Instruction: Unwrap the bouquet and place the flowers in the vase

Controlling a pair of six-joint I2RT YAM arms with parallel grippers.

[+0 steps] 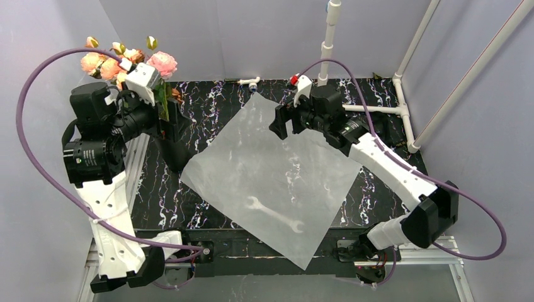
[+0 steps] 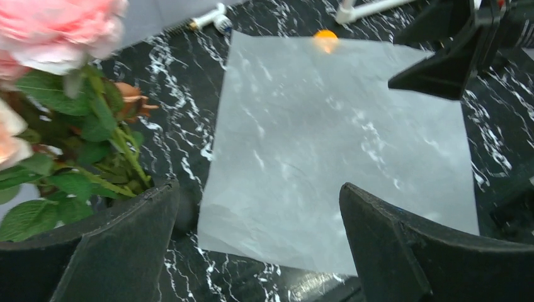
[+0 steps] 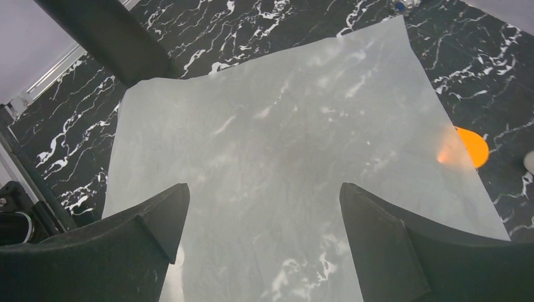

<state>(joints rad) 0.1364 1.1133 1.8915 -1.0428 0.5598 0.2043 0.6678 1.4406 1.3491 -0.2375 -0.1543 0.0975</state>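
1. Far left: the flowers (image 1: 104,66) stand near upright at the back-left corner of the tabletop (image 1: 164,201), blooms high and stems running down. The long axis is close to vertical.
2. The left claw (image 2: 258,189) hangs wide open and holds nothing. The stems drop just behind its left finger (image 2: 113,251), at that finger's edge and not in the gap between the jaws.
3. I cannot pick out the vase, because the stem ends are hidden behind that finger. The bunch stands as if seated in something, so my guess is the flowers are in.
4. The relation that matters: the flowers sit tight against the left claw's left side, and the left arm is far the nearer. Any pull-away should go clear of the stems, or the finger may tip the bunch.
5. Centre: the paper wrap (image 1: 271,163) lies flat and spread on the tabletop, off the flowers, its near corner hanging over the front edge.
6. A wrench (image 1: 275,214) shows through the sheet near the front. An orange disc (image 3: 471,148) peeks from under the back-right edge.
7. A small white fitting (image 1: 252,82) lies at the back edge.
8. Right of centre: the right claw (image 3: 263,189) hovers over the paper's far side, jaws wide, empty, well apart from the flowers.
9. Right: a white pipe post (image 1: 327,44) and a pipe frame (image 1: 378,108) stand behind it.
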